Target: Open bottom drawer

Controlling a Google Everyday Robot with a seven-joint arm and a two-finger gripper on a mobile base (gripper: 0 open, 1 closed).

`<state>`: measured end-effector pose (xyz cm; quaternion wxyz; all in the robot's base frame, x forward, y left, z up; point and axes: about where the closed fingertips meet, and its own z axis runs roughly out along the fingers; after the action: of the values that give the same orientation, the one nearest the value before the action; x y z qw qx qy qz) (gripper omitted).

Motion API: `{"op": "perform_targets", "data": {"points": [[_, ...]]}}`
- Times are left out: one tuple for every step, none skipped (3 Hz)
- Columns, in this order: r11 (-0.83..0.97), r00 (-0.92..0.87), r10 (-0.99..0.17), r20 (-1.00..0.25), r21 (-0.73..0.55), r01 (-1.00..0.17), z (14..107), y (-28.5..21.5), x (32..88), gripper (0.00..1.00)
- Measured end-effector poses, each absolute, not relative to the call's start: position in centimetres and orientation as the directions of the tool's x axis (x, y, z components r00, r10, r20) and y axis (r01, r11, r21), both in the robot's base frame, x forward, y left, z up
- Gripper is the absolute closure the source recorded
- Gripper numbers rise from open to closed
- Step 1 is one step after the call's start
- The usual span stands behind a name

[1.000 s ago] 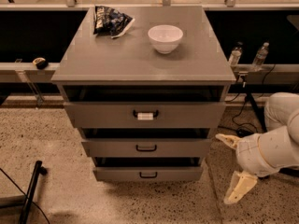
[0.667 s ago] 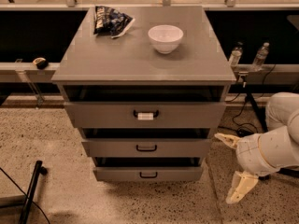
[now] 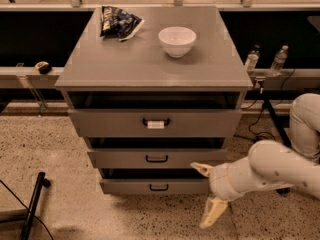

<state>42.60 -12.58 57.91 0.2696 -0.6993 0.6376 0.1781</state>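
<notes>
The bottom drawer [image 3: 130, 186] is the lowest of three grey drawers in the cabinet, with a small black bar handle [image 3: 158, 187] at its middle. It stands slightly ajar, with a dark gap above its front. My gripper [image 3: 207, 193] is at the lower right, just right of the bottom drawer's front and apart from its handle. Its two cream fingers are spread wide, one [image 3: 201, 168] near the drawer's right end and one [image 3: 212, 212] down near the floor. It holds nothing.
The middle drawer [image 3: 120, 158] and the top drawer [image 3: 110, 123] with a white tag on its handle sit above. A white bowl [image 3: 177, 41] and a snack bag [image 3: 118, 21] lie on the cabinet top [image 3: 150, 64]. Two bottles [image 3: 265, 60] stand on a ledge at right. A black stand [image 3: 32, 204] lies at left.
My arm and gripper have moved left, toward the bottom drawer's right end. The drawers have not moved.
</notes>
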Motion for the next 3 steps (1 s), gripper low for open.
{"op": "perform_targets", "data": {"points": [[-0.093, 0.160, -0.749, -0.643, -0.138, -0.986, 51.0, -8.6, 42.2, 0.00], [-0.089, 0.144, -0.737, -0.660, -0.116, -0.989, 49.3, -8.1, 41.8, 0.00], [-0.089, 0.126, -0.748, -0.651, -0.090, -0.992, 47.6, -8.4, 42.8, 0.00]]}}
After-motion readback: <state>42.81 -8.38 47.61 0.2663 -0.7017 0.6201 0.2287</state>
